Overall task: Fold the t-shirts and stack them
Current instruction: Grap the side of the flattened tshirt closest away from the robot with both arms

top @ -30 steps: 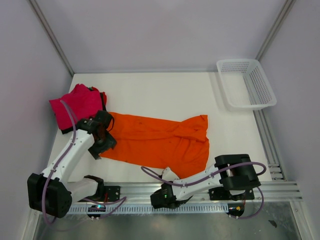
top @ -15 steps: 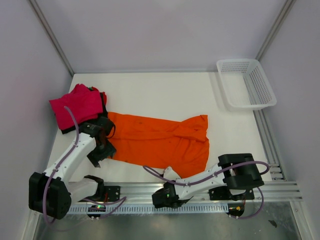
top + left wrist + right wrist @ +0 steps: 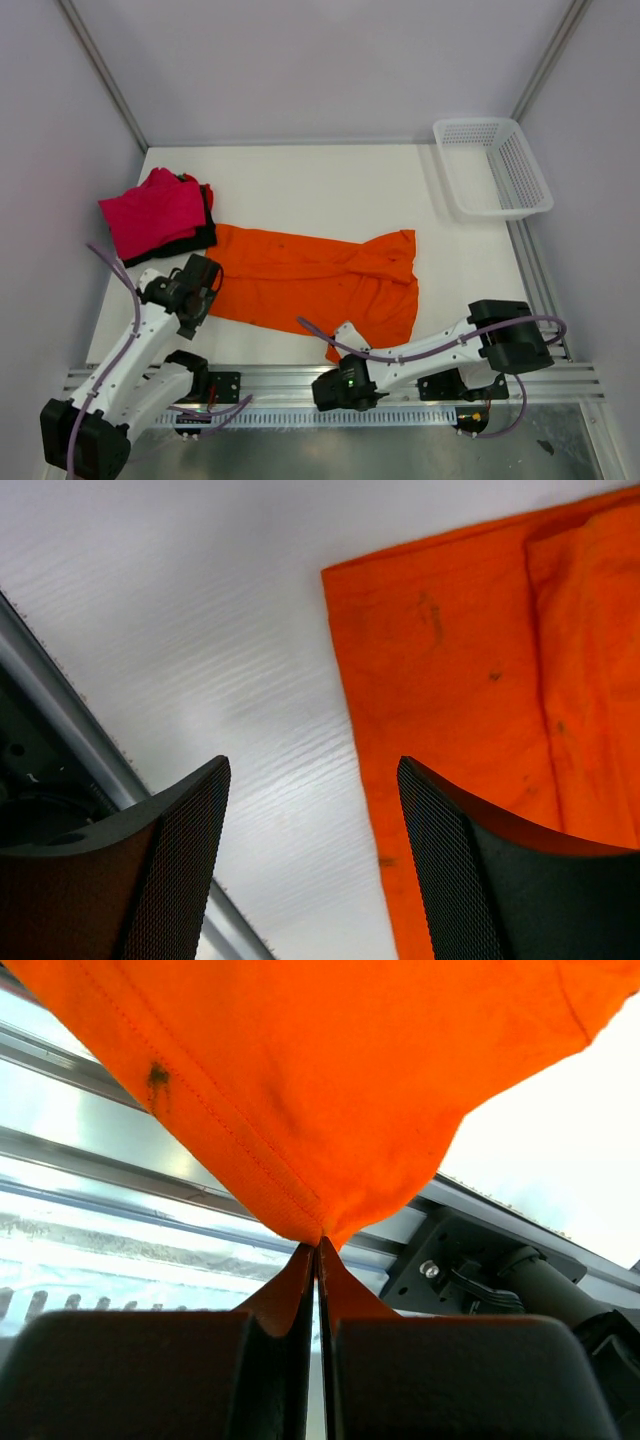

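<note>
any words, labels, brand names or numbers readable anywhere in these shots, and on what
None can be read.
The orange t-shirt, the magenta-pink t-shirt and the white mesh basket show no print.
The dark specks on the orange cloth are marks, not letters.

Lab test cell; white table (image 3: 320,190), plain walls (image 3: 330,70), aluminium rail (image 3: 275,377)

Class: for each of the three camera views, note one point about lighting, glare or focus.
Top external: even, soft light with faint shadows, orange t-shirt crisp. Left wrist: left fingers dark and underlit, a pale sheen on the table. Right wrist: upper right corner blown out white, right fingers tinted by orange reflection, the shirt's hem stitching sharp.
</note>
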